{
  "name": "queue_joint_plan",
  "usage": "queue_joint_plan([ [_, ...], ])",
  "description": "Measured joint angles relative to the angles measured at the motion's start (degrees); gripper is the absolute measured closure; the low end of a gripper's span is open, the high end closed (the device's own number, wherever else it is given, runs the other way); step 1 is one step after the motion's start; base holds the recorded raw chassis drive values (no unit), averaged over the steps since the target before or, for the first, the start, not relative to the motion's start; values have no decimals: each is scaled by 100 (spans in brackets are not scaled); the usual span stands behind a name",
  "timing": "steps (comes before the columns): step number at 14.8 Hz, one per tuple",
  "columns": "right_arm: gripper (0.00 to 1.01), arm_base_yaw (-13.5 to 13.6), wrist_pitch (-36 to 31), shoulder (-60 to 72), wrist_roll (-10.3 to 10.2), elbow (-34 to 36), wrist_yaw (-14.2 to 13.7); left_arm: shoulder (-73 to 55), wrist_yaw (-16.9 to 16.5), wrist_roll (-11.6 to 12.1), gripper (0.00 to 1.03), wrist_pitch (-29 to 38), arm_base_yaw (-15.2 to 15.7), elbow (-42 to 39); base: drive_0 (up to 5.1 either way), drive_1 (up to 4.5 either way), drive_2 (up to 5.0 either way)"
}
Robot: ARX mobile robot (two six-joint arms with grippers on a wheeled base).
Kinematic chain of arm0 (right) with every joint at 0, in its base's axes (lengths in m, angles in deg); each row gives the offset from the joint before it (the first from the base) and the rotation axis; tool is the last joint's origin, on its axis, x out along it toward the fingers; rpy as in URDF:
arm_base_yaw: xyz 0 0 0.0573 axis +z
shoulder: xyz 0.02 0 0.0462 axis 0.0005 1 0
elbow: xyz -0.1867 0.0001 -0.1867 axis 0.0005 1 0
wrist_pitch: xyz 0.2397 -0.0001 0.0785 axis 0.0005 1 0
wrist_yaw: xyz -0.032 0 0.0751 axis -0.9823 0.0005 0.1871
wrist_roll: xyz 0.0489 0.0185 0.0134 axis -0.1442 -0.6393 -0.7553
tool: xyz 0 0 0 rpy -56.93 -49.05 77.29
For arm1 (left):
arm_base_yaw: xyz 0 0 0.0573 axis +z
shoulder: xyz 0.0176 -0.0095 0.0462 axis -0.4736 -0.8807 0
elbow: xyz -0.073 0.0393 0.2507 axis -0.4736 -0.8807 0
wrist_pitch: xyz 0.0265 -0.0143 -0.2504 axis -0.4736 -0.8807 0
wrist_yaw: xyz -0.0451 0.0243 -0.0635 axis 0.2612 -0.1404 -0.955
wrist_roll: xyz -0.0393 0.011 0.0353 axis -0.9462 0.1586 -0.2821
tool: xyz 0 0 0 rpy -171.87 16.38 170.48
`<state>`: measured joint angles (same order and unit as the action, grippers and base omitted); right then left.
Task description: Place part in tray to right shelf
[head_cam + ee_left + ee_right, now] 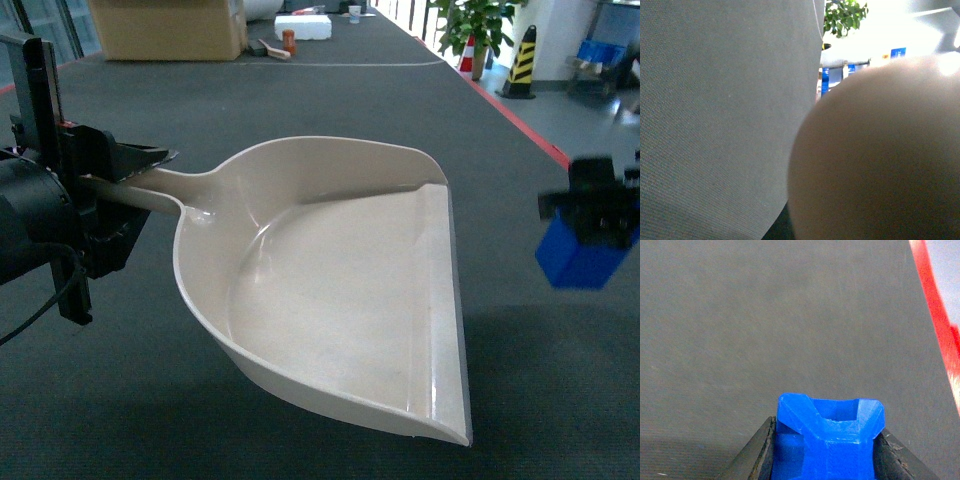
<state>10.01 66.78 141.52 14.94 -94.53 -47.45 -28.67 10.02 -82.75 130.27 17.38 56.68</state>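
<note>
Left gripper is sitting at nine o'clock in the head view, clamping the stub handle of the tray and carrying it above the dark mat. I am reading the tray's long axis as running nine to three, handle toward nine, flat lip facing three. At three o'clock, the right gripper is pinching the part, blurred and hanging well clear of the lip. I am judging the loading step as current: next, I am planning to bring the part toward nine, over the tray's basin, then release it. A shelf is showing at the top right of the head view.
</note>
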Motion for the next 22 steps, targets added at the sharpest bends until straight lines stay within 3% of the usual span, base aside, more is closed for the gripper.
queue_joint_plan([
  [1,55,212,44,-396,0,-48,59,0,0,0,85,4,0,-2,0,0,0],
  [3,55,1134,153,-844,-90,-638,293,0,0,0,85,4,0,-2,0,0,0],
  [4,55,1668,175,-595,-125,-881,243,0,0,0,85,2,0,-2,0,0,0],
  [6,55,2170,385,-109,-221,-1043,205,0,4,2,85,2,2,0,0,0,0],
  [7,43,2317,90,98,-278,-997,251,0,0,2,85,0,0,-2,0,0,0],
  [9,15,2105,-1093,-343,-243,-457,24,0,-2,61,85,-7,0,-4,0,0,0],
  [10,7,1976,-1322,-638,-173,-219,-48,0,2,63,85,-2,2,-4,0,0,0],
  [11,2,1755,-1655,-1110,-33,181,-186,0,2,63,85,-7,11,-4,0,0,0],
  [14,3,1016,-2275,-2402,476,1552,-466,0,0,63,85,-4,11,-4,0,0,0],
  [15,3,446,-2741,-3025,741,2367,-420,0,0,63,85,-7,11,-4,0,0,0],
  [17,3,-669,-4068,-3650,1047,3552,-168,0,0,63,85,-7,11,-4,0,0,0],
  [18,3,-938,-4299,-3661,1134,3888,-195,0,2,63,85,-4,11,-4,0,0,0],
  [22,3,-885,-4334,-3624,1261,3939,-83,0,59,68,85,-4,59,-7,0,0,0],
])
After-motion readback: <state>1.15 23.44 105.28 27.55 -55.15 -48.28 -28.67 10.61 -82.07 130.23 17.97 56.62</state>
